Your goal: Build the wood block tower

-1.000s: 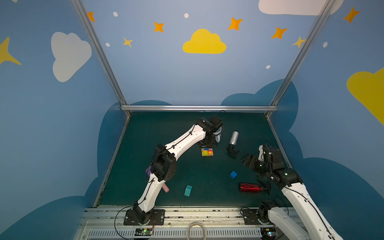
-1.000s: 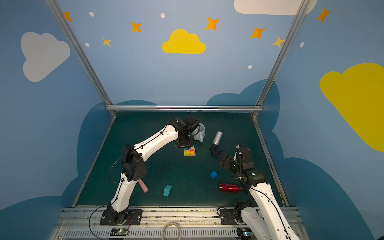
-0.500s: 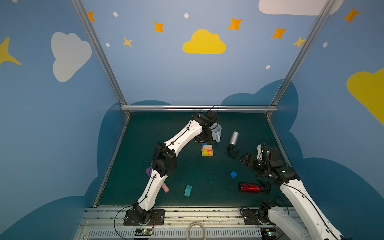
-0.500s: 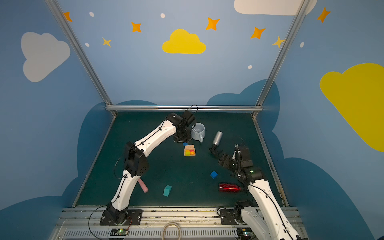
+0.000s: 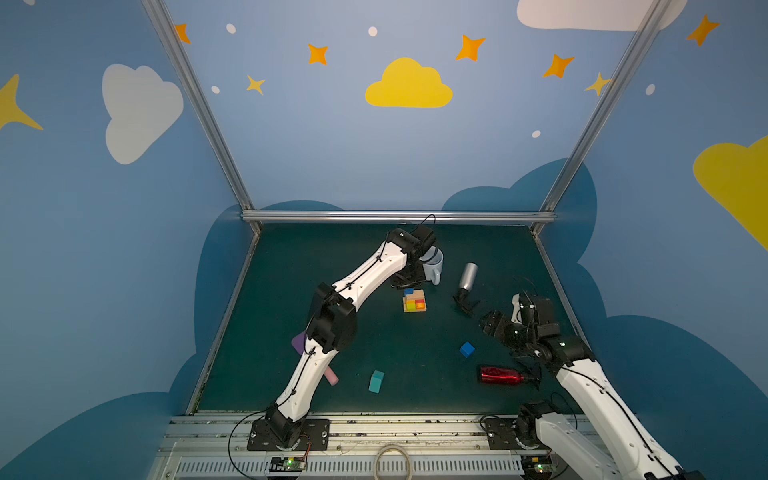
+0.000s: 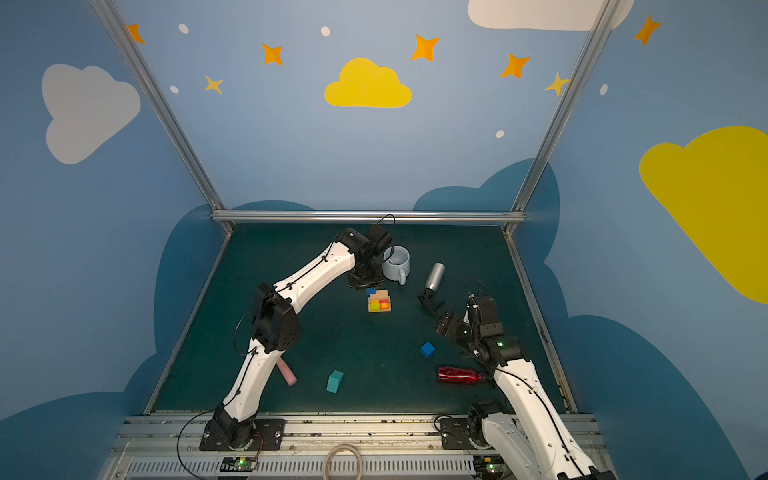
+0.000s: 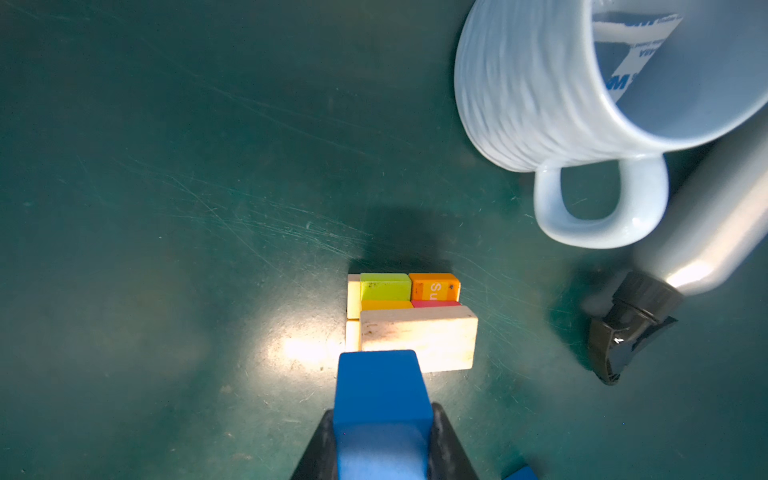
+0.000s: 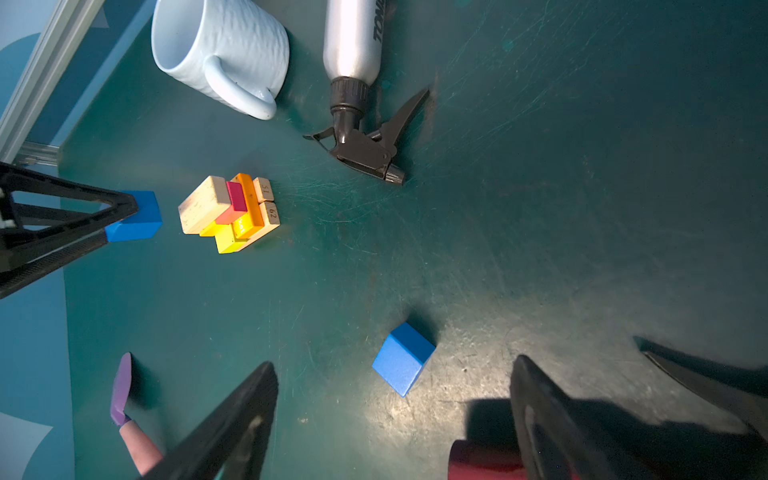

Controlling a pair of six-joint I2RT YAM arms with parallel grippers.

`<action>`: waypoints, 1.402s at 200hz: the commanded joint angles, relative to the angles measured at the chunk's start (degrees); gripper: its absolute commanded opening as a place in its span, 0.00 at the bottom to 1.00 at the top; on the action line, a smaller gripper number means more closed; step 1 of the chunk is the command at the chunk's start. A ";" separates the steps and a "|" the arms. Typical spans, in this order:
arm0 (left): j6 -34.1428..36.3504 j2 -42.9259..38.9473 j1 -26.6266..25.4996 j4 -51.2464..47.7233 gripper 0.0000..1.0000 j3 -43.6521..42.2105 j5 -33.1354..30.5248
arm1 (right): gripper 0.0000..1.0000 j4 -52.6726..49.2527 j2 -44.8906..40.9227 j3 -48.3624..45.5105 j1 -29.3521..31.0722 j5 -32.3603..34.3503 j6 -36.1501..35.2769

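Blue cube (image 7: 380, 386) sits pinched in the left gripper's (image 7: 382, 424) jaws — held just beside the tower (image 7: 415, 332). Right gripper (image 5: 487, 323) hangs spread wide near a second blue cube (image 5: 467, 349).

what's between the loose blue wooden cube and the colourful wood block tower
Only bare green mat between the loose blue wooden cube and the colourful tower, per the right wrist view.
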 commanded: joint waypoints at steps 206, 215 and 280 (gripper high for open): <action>0.07 4.33 -0.91 0.13 0.10 2.86 -0.68 | 0.86 1.28 0.11 -1.97 -0.33 0.12 -0.54; 0.24 4.86 -1.05 -0.43 0.10 3.77 -0.81 | 0.86 1.35 0.04 -1.97 -0.36 0.12 -0.50; 0.12 5.91 -1.43 -2.41 0.11 5.74 -2.77 | 0.86 1.28 -0.17 -2.31 -0.34 0.12 -0.45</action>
